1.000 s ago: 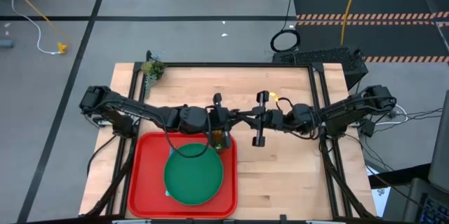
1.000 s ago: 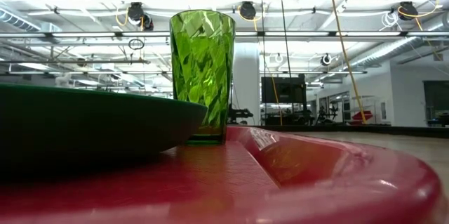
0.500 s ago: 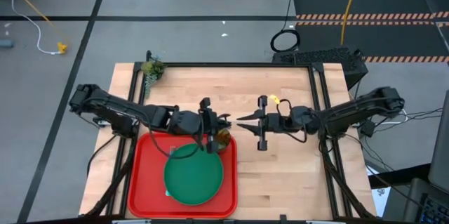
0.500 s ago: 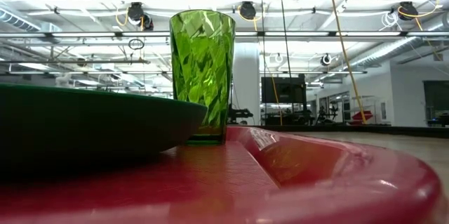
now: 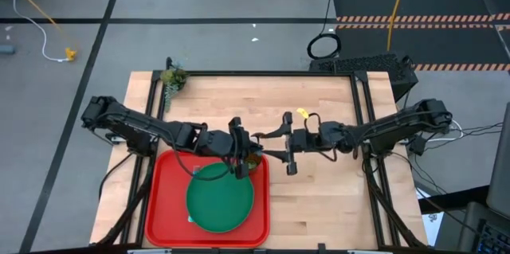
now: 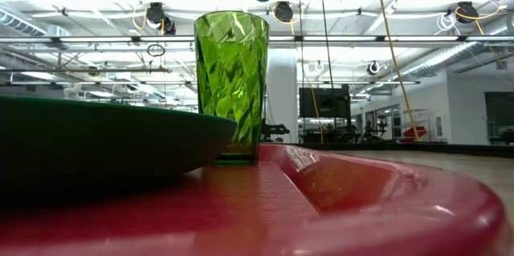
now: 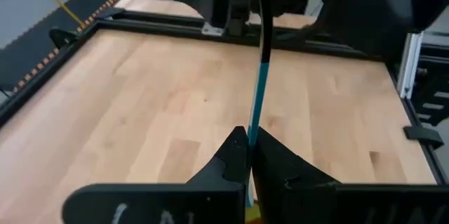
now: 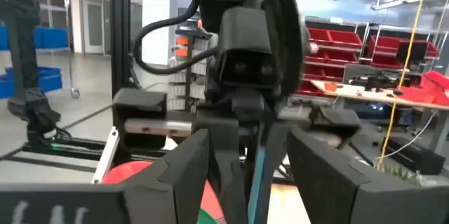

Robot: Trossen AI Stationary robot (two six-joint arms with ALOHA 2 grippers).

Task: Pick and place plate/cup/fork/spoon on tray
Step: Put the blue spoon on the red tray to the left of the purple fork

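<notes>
Tray: one bright-red tray (image 5: 163,198) lies on the near left part of the table, its near edge at the table's front.
Surface: pale wooden butcher-block table (image 5: 319,198) in a dark metal frame; the right half is bare wood.
Room: grey floor crossed by dark lines, black mats with orange-striped edges beyond the far right corner, a yellow cable across the floor at far left. The low view shows a bright ceiling with beams and lamps and a pale column behind the cup. The right wrist view shows shelves with red bins.
Count: one tray, one plate, one cup, one utensil in view, one plant sprig (image 5: 172,79) at the table's far left corner, two arms.
Tray contents: the dark-green plate (image 5: 220,202) lies flat in the middle of the tray; the green cup (image 5: 253,158) stands upright in the tray's far right corner, just beside the plate's rim.
Utensil: a blue-handled utensil (image 7: 259,90) is held in the air above the cup. Whether it is the fork or the spoon cannot be told.
Left gripper: the left gripper (image 5: 241,149) hangs over the tray's far right corner, its fingers (image 7: 235,154) pressed together on the utensil's handle.
Right gripper: the right gripper (image 5: 271,146) reaches in from the right and faces the left one just past the tray's right edge, its fingers (image 8: 189,161) spread wide on either side of the other gripper's tip.
</notes>
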